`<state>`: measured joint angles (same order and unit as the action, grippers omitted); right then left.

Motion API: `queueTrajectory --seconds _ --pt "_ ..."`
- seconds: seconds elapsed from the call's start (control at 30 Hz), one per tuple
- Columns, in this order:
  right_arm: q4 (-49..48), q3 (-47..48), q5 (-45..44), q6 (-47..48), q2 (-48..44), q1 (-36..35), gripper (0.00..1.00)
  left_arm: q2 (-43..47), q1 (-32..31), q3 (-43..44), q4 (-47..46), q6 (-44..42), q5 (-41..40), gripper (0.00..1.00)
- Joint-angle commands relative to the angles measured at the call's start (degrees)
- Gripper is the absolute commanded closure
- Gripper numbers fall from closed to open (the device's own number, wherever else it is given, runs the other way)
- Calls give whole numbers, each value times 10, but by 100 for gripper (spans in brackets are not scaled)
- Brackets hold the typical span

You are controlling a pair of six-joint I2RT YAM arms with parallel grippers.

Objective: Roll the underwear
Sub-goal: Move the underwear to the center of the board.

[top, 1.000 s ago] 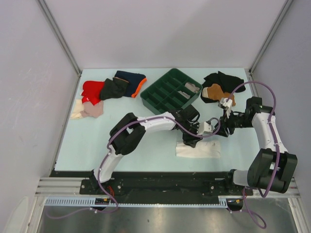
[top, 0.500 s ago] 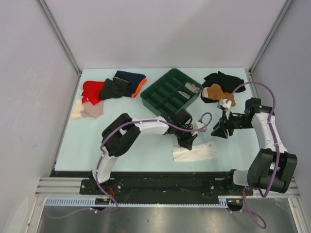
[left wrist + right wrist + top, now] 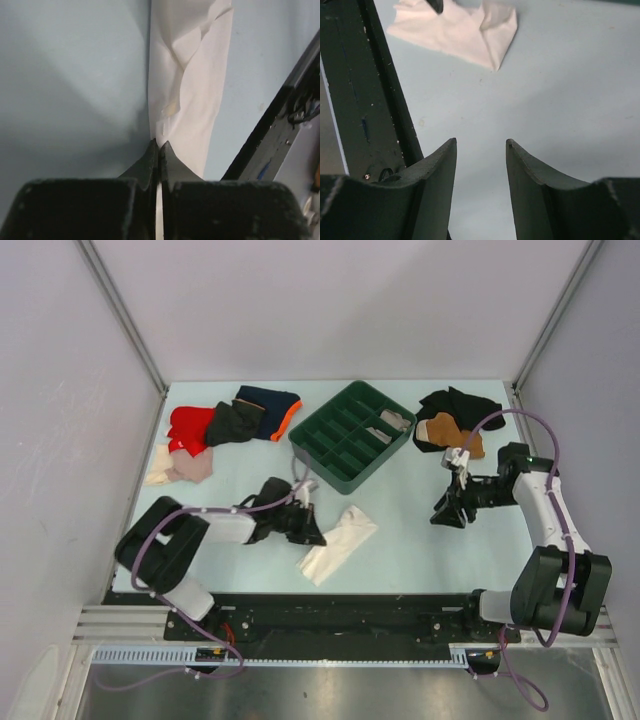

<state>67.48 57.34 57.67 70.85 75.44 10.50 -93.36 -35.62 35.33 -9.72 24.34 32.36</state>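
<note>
The underwear [image 3: 338,543] is a small white cloth, folded into a long strip, lying slanted on the pale blue table near the front middle. My left gripper [image 3: 312,532] is shut on its left edge; in the left wrist view the strip [image 3: 187,85] runs away from the closed fingertips [image 3: 158,145]. My right gripper [image 3: 447,512] is open and empty, to the right and apart from the cloth. It hovers over bare table, and the right wrist view shows the cloth [image 3: 465,30] far off.
A green compartment tray [image 3: 330,458] stands behind the cloth. Black and tan garments [image 3: 450,420] lie at the back right; red, dark and pink-beige garments [image 3: 215,425] at the back left. The table's black front edge [image 3: 330,595] runs close below the underwear.
My left arm has swung left and drawn back, dragging the underwear leftward and turning it from level to slanted. My right gripper has stayed about where it was.
</note>
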Motion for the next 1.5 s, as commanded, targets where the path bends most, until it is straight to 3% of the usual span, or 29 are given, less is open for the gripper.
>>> queueTrajectory --seconds 0.0,0.13,0.33,0.53,0.73,0.83,0.87,0.97,1.07,1.17,1.3,1.47 --pt "3 -2 1 11 -6 -49 51 64 77 -87 -72 129 -73 99" --pt "-40 -6 -42 -37 -23 -137 51 124 140 -157 -109 223 -122 100" --pt "-130 -9 -130 -119 -39 -301 51 200 159 -194 -100 363 -241 100" --pt "-206 -14 -161 -84 -17 -441 49 207 144 -215 -134 474 -294 100" --pt "-296 -14 -174 -23 22 -535 45 177 76 -215 -141 534 -303 99" --pt "-340 -15 -186 -20 58 -577 44 184 67 -235 -145 546 -306 84" --pt "-357 -15 -191 -22 73 -586 44 211 67 -240 -139 544 -311 67" --pt "-386 -15 -199 -27 102 -617 44 300 68 -246 -66 520 -347 31" --pt "-419 -17 -221 -46 119 -641 43 378 72 -232 29 470 -378 14" --pt "-459 -20 -236 -69 138 -654 43 487 78 -204 93 373 -407 9" --pt "-507 -21 -273 -86 180 -673 43 613 84 -151 144 123 -391 0" --pt "-538 -21 -301 -98 216 -691 44 687 86 -98 180 4 -390 0"
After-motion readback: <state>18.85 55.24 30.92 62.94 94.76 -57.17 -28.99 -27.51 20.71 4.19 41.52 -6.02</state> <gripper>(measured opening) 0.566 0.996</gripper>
